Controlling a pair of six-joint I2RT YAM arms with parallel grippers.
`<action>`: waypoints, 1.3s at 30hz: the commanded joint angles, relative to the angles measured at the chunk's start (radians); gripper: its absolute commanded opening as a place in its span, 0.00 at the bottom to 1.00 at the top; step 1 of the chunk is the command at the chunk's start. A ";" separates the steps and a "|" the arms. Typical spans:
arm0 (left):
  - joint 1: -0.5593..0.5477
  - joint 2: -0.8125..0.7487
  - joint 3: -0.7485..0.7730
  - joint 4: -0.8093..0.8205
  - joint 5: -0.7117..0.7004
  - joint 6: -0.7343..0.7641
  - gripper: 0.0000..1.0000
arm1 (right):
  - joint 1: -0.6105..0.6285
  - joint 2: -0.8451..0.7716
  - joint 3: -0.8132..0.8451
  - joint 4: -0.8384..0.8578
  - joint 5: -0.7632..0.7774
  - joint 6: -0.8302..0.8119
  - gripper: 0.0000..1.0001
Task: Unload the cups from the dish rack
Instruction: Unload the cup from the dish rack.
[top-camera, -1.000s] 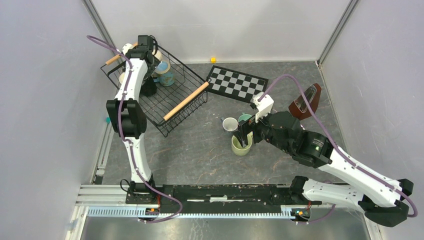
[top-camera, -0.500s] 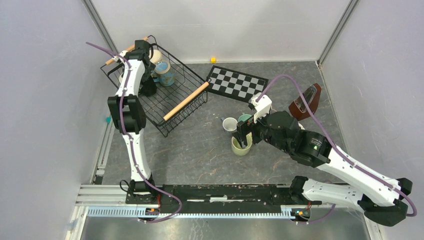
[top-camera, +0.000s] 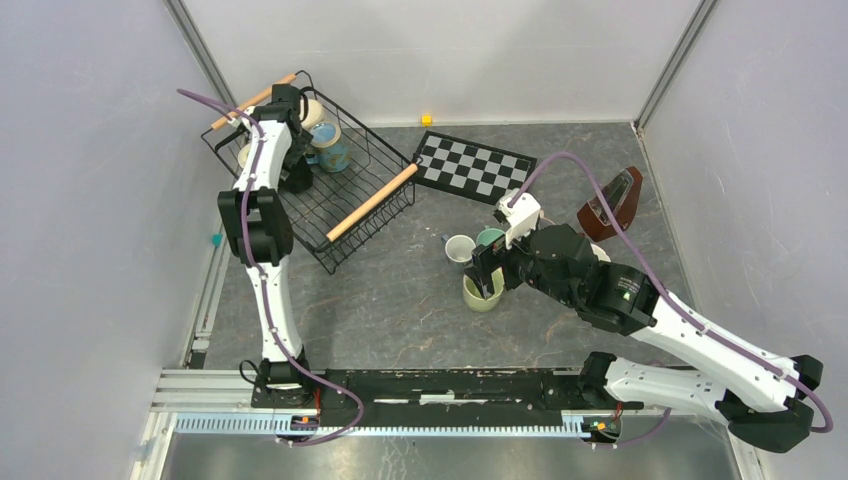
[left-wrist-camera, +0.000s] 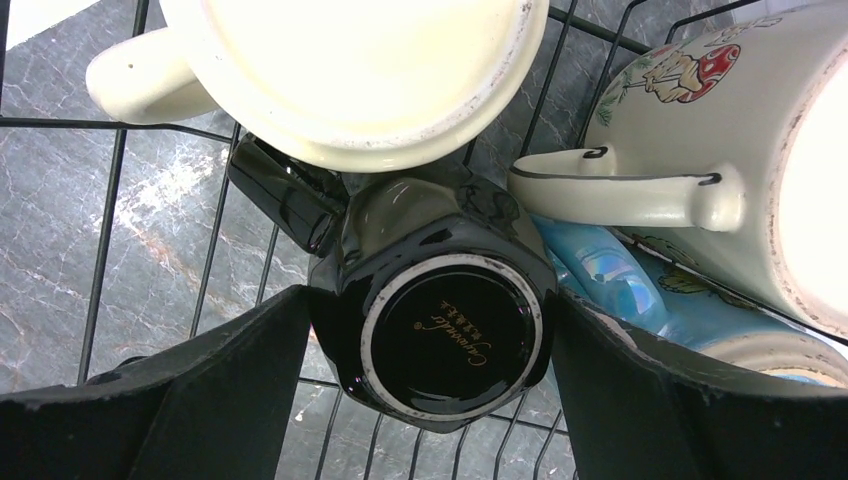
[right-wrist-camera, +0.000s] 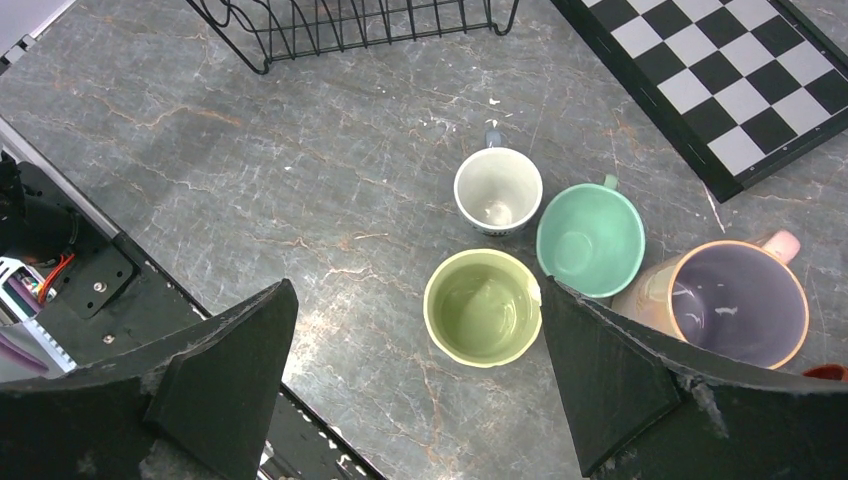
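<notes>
Your left hand (left-wrist-camera: 430, 300) is down in the dish rack (top-camera: 335, 200) at the far left corner of the desk (top-camera: 400, 300). Its fingers are spread either side of an upturned black mug (left-wrist-camera: 445, 335), so near its walls that you can't tell whether they press it. A cream mug (left-wrist-camera: 350, 60) and a mushroom-printed mug (left-wrist-camera: 760, 150) crowd it, with a blue mug (left-wrist-camera: 610, 285) just beside.

The step in hand looks like taking the black mug: pinch firmly, then lift straight up, clear of the neighbours and the wire.

Near the desk's middle stand four unloaded mugs: a white mug (right-wrist-camera: 498, 190), a green mug (right-wrist-camera: 483, 307), a teal mug (right-wrist-camera: 590, 238) and a pink mug (right-wrist-camera: 735, 305). Your right hand (right-wrist-camera: 415, 290) hangs spread and empty over the green mug; I'd shift it aside for landing room.
</notes>
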 joint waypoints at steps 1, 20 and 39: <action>0.025 -0.002 0.028 0.008 -0.013 -0.039 0.93 | -0.004 -0.015 -0.011 0.032 0.002 -0.012 0.98; 0.024 -0.075 -0.052 0.041 0.071 -0.028 0.40 | -0.004 -0.026 -0.035 0.037 0.005 0.014 0.98; -0.026 -0.394 -0.311 0.109 0.207 0.048 0.02 | -0.014 0.039 -0.058 0.176 0.016 0.046 0.98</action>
